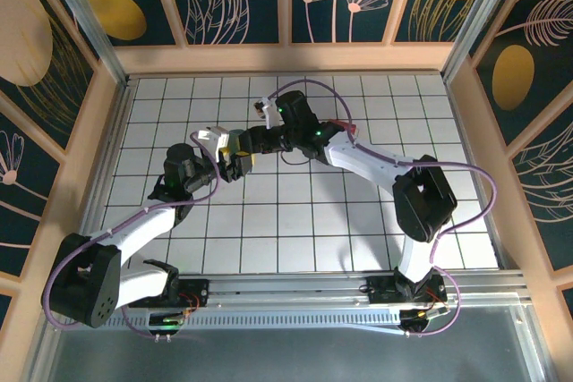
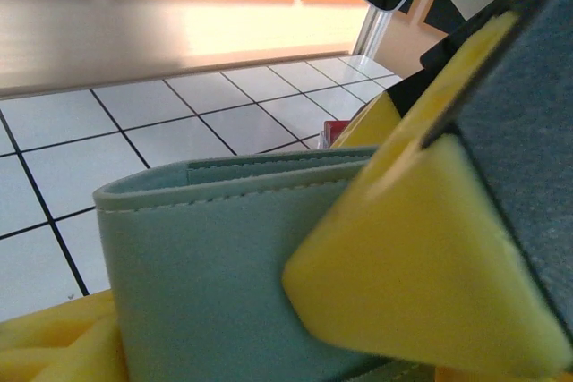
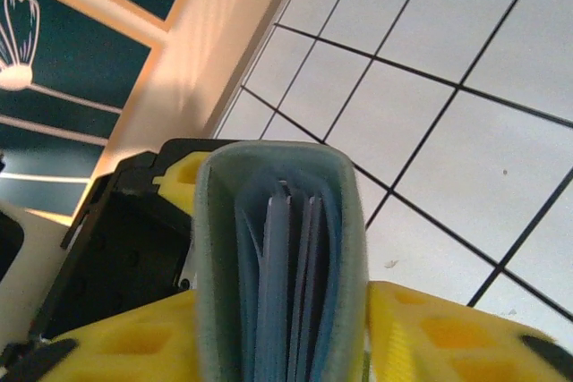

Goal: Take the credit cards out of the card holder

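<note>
The card holder [image 3: 211,221], grey-blue and folded, is held up off the tiled floor between both grippers. In the right wrist view I look into its open edge, where the thin edges of the credit cards [image 3: 288,257] stand packed inside. My right gripper [image 3: 282,346] is shut on it, with a yellow pad [image 3: 421,328] pressed to each side. The left wrist view has the holder's flat panel [image 2: 206,257] close up, lying against my left gripper's own pad [image 2: 54,346]. The right gripper's big yellow finger [image 2: 421,248] presses on it there. From above, the left gripper [image 1: 229,160] and right gripper [image 1: 247,142] meet tip to tip.
White tiles with black joints [image 1: 295,221] cover the floor around the arms. Wooden walls [image 1: 286,57] close in the back and both sides. A metal rail [image 1: 295,288] runs along the near edge. A small red patch [image 2: 331,131] shows past the holder's top edge.
</note>
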Available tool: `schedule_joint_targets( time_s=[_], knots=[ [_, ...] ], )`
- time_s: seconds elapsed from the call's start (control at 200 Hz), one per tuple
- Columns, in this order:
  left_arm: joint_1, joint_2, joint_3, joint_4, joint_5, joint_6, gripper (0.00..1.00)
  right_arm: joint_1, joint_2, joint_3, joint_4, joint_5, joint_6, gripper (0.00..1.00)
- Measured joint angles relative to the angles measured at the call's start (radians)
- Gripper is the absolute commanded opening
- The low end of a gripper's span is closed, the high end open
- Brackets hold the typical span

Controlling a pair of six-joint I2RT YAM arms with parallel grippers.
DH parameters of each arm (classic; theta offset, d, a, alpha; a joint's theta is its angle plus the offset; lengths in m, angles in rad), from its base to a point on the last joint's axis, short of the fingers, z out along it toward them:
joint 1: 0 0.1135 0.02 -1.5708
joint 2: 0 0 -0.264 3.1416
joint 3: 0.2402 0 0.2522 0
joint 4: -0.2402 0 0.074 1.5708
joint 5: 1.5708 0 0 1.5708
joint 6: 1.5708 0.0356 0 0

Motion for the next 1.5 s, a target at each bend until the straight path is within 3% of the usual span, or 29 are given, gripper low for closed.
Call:
schedule_joint_targets(
  time_s=[0.085, 0.175, 0.395, 0.55, 0.736, 0.901, 1.051, 1.271, 1.416, 1.501],
  knots=[
    [0.000, 0.000, 0.004, -0.002, -0.004, 0.005, 0.98, 0.000, 0.000, -0.001, 0.002, 0.010, 0.000, 0.17],
    [-0.001, -0.002, 0.008, -0.006, -0.003, -0.001, 0.99, -0.005, -0.002, -0.014, 0.020, 0.021, 0.010, 0.08],
    [-0.002, -0.062, 0.013, -0.024, 0.003, -0.050, 0.99, -0.051, -0.047, -0.090, 0.064, 0.026, 0.014, 0.00],
    [-0.002, -0.107, 0.069, -0.074, -0.043, -0.128, 0.99, -0.122, -0.110, -0.155, 0.076, 0.024, 0.009, 0.00],
    [-0.002, -0.031, 0.209, -0.189, -0.076, -0.221, 0.97, -0.225, -0.237, -0.228, 0.091, -0.021, -0.020, 0.00],
    [-0.002, 0.107, 0.293, -0.221, 0.032, -0.299, 0.79, -0.324, -0.350, -0.277, 0.095, -0.153, -0.051, 0.00],
    [-0.002, 0.184, 0.301, -0.199, 0.204, -0.335, 0.80, -0.395, -0.395, -0.286, 0.093, -0.266, -0.081, 0.00],
    [-0.002, 0.184, 0.306, -0.148, 0.386, -0.318, 0.79, -0.402, -0.404, -0.289, 0.089, -0.401, -0.094, 0.00],
    [-0.004, 0.185, 0.323, -0.148, 0.448, -0.277, 0.68, -0.402, -0.393, -0.289, 0.106, -0.480, -0.072, 0.01],
    [-0.007, 0.190, 0.334, -0.146, 0.479, -0.258, 0.66, -0.402, -0.377, -0.289, 0.117, -0.511, -0.064, 0.01]
  ],
)
